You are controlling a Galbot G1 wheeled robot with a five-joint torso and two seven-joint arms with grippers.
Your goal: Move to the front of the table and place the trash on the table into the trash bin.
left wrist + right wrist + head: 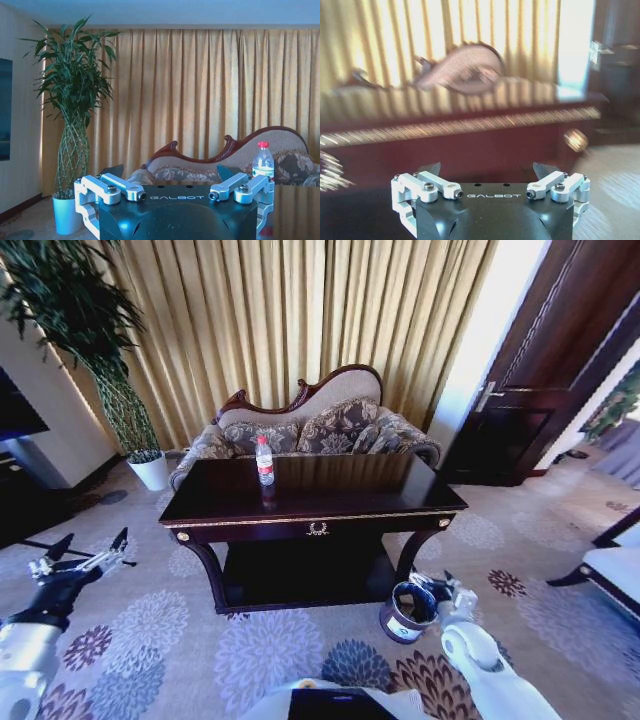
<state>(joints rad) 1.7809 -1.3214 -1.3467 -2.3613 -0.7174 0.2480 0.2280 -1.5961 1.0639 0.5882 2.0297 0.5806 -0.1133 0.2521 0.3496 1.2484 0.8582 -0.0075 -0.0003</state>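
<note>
The table point(330, 502) stands straight ahead of the robot, its long front edge and gold drawer pull facing the head camera, with a sofa point(310, 425) and curtains behind it. By this, the drive to the table's front looks nearly or wholly finished, and the picking step has not begun: nothing is held by either arm.

The bin point(408, 612) sits on the carpet by the table's front right leg, close to the right gripper point(440, 588), which hangs low beside it. In the right wrist view the fingers point(431, 170) are spread apart and empty, facing the table's front.

The left gripper point(88, 552) is held out low to the left of the table, well apart from it, jaws wide and empty; its fingers point(114, 171) frame the room ahead in the left wrist view.

The bottle point(264, 460) stands upright on the tabletop, toward the back and left of centre. No paper scraps can be made out on the table.

The next move probably calls for lifting an arm above the tabletop and reaching well in to close around the bottle's body without tipping it.

"GALBOT" is printed on each gripper body. The bottle's red label point(263, 170) is too small to read.
</note>
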